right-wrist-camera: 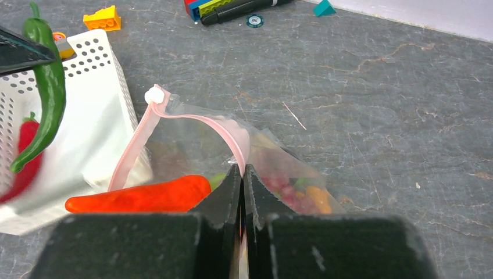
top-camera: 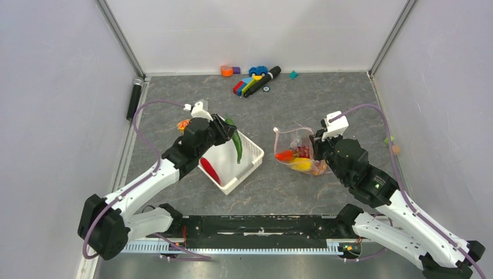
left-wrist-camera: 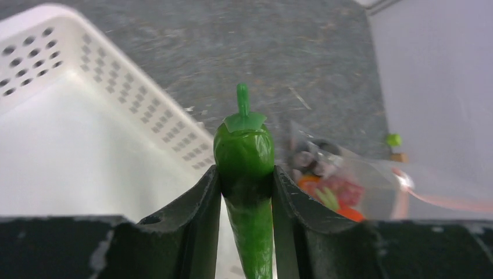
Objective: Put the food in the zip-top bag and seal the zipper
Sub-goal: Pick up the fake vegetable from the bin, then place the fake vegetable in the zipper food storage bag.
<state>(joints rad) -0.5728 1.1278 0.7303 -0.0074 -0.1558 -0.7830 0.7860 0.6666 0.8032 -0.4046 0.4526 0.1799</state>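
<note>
Two risks: the left end effector, clamping the chilli, could miss the bag mouth ahead, or the right end effector, pinching the zipper, could slip.

Grey table w/ basket, zip-top bag, toy blocks.

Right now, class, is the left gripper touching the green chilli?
Touching. The left wrist view shows the left gripper clamped on the green chilli, both fingers pressed against its sides.

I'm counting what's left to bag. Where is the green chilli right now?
Top view, left of centre: the green chilli is clamped in the jaws of the left gripper, over the white basket, with a red toy vegetable lying in it.
</note>
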